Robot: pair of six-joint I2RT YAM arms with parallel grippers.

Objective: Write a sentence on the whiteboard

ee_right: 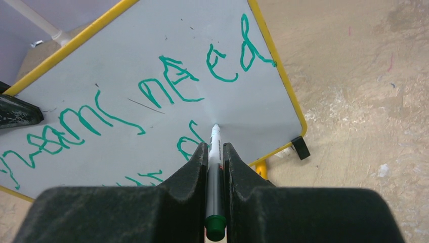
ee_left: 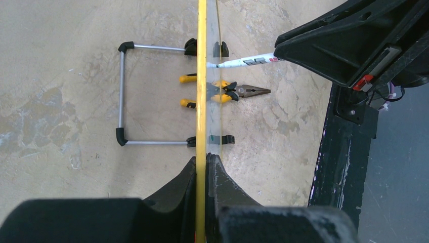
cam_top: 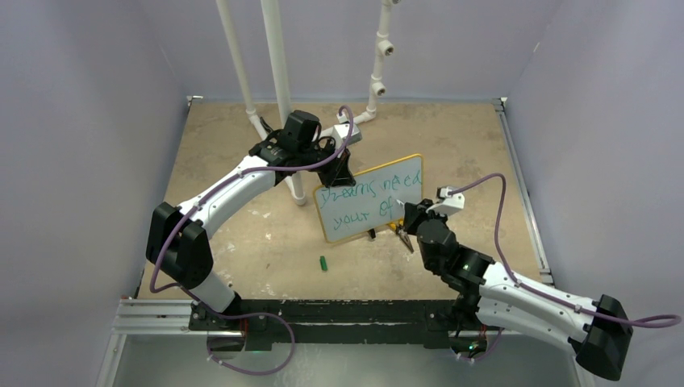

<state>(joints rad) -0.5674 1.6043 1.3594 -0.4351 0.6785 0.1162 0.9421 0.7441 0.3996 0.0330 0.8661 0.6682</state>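
The whiteboard (cam_top: 379, 168) stands upright mid-table on small black feet, its yellow rim edge-on in the left wrist view (ee_left: 202, 76). My left gripper (cam_top: 339, 172) (ee_left: 207, 158) is shut on the board's top rim near its left corner. The sentence (cam_top: 367, 193) (ee_right: 174, 83) is green lettering reading "Dreams need", with "your" and the start of another word below. My right gripper (cam_top: 403, 216) (ee_right: 216, 147) is shut on a green-capped marker (ee_right: 214, 172) (ee_left: 250, 61). The marker's tip touches the white face (ee_right: 152, 45) at the end of the second line.
Yellow-handled pliers (ee_left: 238, 91) (cam_top: 403, 239) lie on the table under the board's right end. A wire stand (ee_left: 121, 93) props the board from behind. A small green cap (cam_top: 323, 263) lies in front. White pipes (cam_top: 278, 64) rise at the back.
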